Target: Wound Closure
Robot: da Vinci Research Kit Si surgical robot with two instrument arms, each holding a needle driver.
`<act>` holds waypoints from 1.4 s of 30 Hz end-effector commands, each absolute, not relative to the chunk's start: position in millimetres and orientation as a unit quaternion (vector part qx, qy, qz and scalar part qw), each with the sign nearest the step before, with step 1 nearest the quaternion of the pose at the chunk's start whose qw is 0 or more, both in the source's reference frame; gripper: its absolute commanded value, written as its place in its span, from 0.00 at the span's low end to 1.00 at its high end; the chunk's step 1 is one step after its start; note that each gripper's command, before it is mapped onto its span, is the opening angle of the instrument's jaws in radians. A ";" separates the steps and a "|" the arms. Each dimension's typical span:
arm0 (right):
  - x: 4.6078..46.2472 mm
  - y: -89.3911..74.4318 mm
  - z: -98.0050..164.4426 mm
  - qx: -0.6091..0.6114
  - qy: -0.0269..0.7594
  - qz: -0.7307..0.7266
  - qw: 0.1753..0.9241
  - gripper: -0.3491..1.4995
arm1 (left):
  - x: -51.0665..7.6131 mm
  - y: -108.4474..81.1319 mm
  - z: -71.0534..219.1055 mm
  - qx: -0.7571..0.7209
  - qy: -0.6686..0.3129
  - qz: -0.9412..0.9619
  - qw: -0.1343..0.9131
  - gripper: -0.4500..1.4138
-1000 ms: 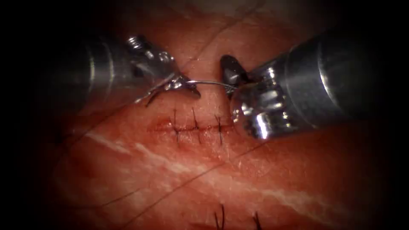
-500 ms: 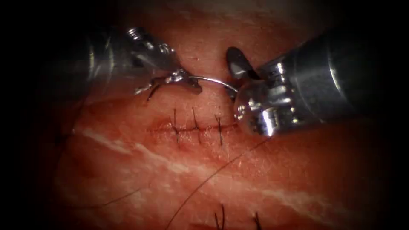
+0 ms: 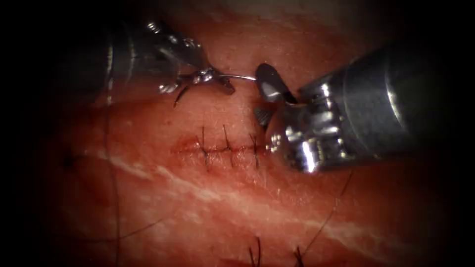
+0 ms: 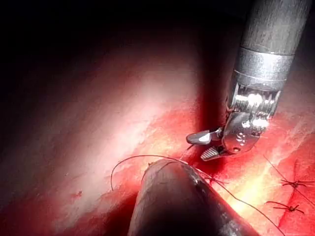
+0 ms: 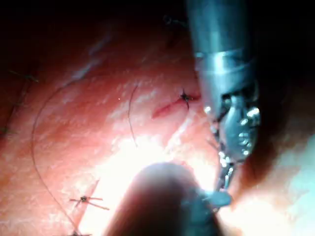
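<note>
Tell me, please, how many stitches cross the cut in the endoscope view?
3. All cross the cut in the tissue: a left stitch, a middle stitch and a right stitch. The right tool covers the cut's right end and may hide more.

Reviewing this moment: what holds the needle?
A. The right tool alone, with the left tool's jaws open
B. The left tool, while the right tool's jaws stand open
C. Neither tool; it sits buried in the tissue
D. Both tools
B: in the endoscope view the left tool grips the needle clear of the tissue, above the stitched cut; the right tool has its jaws apart, holding nothing.
</note>
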State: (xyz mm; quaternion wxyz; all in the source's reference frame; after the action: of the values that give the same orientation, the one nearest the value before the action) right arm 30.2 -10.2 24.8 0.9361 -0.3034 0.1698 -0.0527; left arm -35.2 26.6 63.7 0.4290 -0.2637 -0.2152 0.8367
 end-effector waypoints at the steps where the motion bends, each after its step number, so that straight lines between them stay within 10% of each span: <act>1: 30.0 -11.3 24.8 -0.300 0.174 -0.048 0.937 0.93 | -35.7 26.7 64.9 -0.271 -0.221 0.834 0.428 0.00; 14: 26.7 -12.6 22.3 -0.208 0.346 0.132 0.906 0.72 | -32.5 28.6 67.6 -0.346 -0.215 0.801 0.438 0.00; 25: 22.3 -13.3 26.6 0.013 0.568 0.268 0.778 0.14 | -31.0 28.7 67.4 -0.479 -0.206 0.725 0.450 0.00; 34: 19.9 -12.6 30.9 0.041 0.614 0.357 0.703 0.44 | -31.8 26.8 67.6 -0.573 -0.203 0.664 0.435 0.00; 37: 20.7 -12.0 32.5 0.035 0.613 0.364 0.700 0.82 | -32.4 24.2 68.3 -0.595 -0.199 0.653 0.424 0.00; 42: 22.3 -11.6 32.6 0.037 0.618 0.361 0.698 0.83 | -33.5 22.6 69.2 -0.597 -0.199 0.654 0.420 0.00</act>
State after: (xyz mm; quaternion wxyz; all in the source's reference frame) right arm 22.0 -10.5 32.1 0.6973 0.0339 0.6184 0.3607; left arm -33.0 22.8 68.5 0.4209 -0.5975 -0.1995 0.6527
